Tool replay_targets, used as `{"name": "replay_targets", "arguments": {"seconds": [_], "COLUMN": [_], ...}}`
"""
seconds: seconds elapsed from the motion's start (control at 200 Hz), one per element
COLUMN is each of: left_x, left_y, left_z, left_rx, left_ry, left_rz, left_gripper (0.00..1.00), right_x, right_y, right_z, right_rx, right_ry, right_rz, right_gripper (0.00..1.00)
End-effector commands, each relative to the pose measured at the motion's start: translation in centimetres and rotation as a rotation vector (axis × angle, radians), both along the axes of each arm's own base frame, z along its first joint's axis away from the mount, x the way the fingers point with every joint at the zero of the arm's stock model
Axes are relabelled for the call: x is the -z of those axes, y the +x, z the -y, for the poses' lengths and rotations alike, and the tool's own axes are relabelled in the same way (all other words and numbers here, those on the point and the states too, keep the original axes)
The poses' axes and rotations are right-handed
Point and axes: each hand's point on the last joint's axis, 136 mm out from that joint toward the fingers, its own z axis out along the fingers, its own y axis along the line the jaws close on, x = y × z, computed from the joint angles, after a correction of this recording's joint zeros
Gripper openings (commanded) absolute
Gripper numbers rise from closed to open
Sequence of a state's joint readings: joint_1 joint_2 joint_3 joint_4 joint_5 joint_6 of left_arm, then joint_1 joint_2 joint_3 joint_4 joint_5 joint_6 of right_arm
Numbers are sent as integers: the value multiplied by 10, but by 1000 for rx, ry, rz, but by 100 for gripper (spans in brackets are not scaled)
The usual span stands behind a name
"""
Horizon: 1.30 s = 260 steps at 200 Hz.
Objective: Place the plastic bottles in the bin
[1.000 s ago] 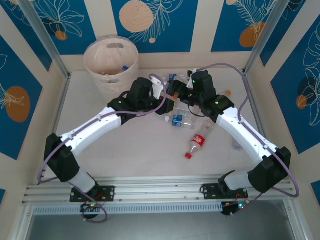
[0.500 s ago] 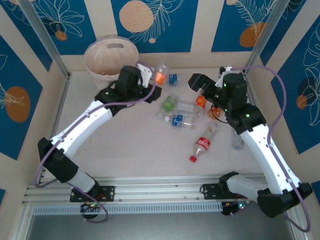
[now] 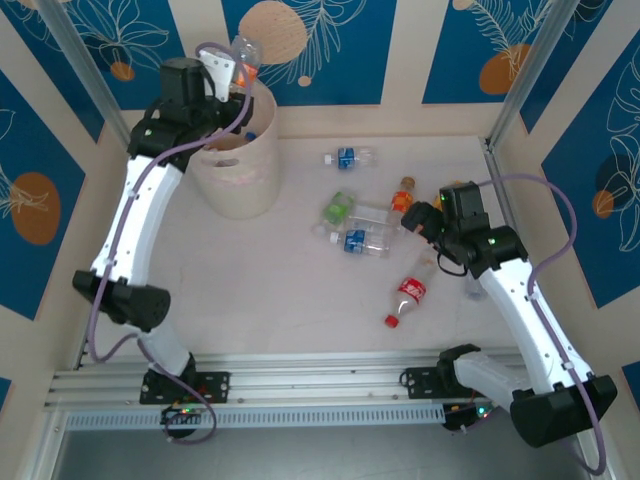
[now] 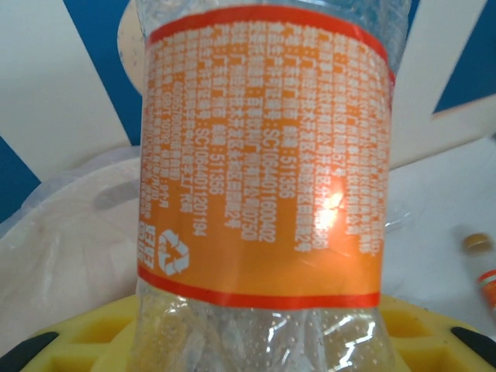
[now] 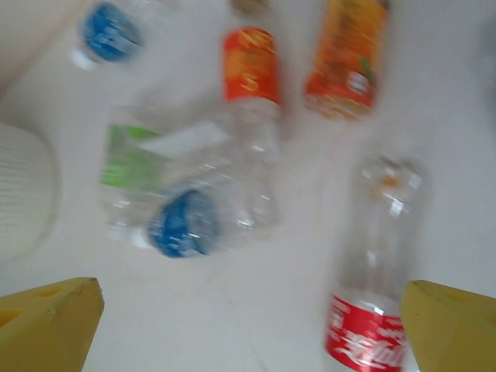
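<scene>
Left gripper point(image 3: 232, 68): closed around clear, orange-labelled plastic bottle point(image 4: 263, 170), above tall round cream plastic bin point(image 3: 240, 180), far left. Bottle likely light, thin-walled, slippery; grip mid-body. Right gripper point(image 5: 252, 310): wide, empty.

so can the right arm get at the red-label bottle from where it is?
Probably yes. The right gripper is open and empty, close to the red-label bottle, which lies on its side on the table with nothing between them.
</scene>
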State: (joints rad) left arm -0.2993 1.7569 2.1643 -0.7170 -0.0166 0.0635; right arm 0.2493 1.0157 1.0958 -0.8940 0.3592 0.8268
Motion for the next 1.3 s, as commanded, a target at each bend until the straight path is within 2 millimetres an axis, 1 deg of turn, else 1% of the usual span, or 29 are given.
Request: {"name": "replay_targets", "arguments": {"seconds": [0.0,0.155,0.245,0.355,0.46,0.615,0.785,0.88,0.995,1.07,1.295], "left_x": [35,52,62,79,91,110,130,140,147,152,169], "left_y": [18,43,55,66,76,88,94,95,96,96,97], "left_z": [-22,-46,-58,-65,-71,-78,-82,-81,-81,-81,-83], "left_rx": [-26,-57,-62,-40,-37,-17,10,39,63,77,93], "left_ry": [158,206,213,234,274,335,400,435,465,482,520], "left_rz": [-80,-106,-131,-157,-168,-193,-224,-239,-247,-258,-295], "left_gripper": [40,43,44,44,44,44,45,49,49,54,58], "right_x": [9,20,27,39,51,59,60,62,67,71,80], "right_y": [-25,-46,-56,-63,-67,-68,-67,-66,-65,-64,-63], "right_z": [17,37,42,39,36,31,29,27,23,20,14], "right_rx": [63,117,134,127,119,103,91,83,71,62,42], "right_ry": [-3,-49,-65,-49,-31,-13,-6,0,9,12,10], "right_rz": [-50,-120,-155,-185,-213,-237,-237,-239,-255,-267,-284], "right_gripper": [99,99,99,99,99,99,99,99,99,99,99]}}
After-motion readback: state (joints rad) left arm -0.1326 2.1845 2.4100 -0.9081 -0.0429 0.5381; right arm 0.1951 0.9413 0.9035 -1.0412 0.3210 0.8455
